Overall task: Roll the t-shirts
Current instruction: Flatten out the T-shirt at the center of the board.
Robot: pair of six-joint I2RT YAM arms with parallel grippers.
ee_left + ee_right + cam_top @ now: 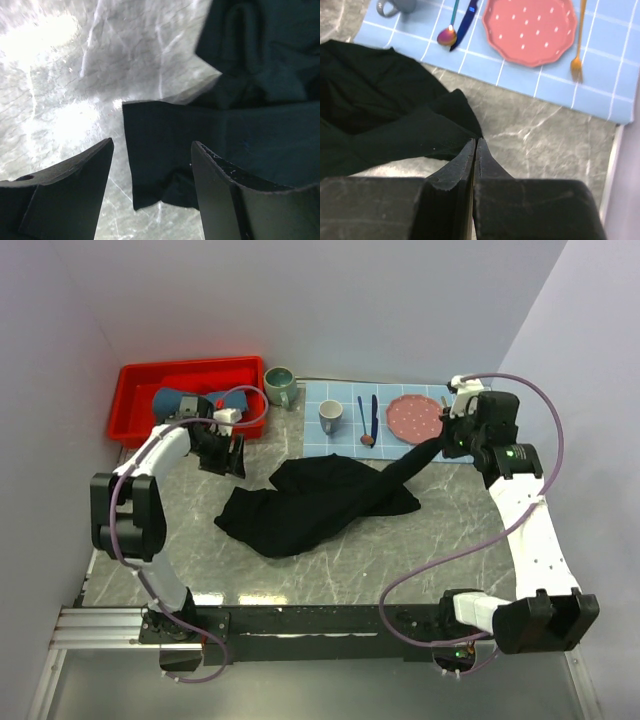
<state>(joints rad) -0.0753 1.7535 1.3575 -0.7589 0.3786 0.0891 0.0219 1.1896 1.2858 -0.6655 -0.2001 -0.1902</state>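
An edge of the black t-shirt is pinched in the closed right tool; the left tool, spread wide and empty, should be lowered squarely onto the cloth edge below it.

The black t-shirt lies crumpled in the middle of the frame on the tabletop, a dark, uneven heap with soft folds across it. One part stretches out in a taut strip towards the upper right, where my right pincer is clamped on its edge. A flat hemmed corner pokes out at its left side. The slate-blue t-shirt sits rolled up at the upper left, inside the red bin.
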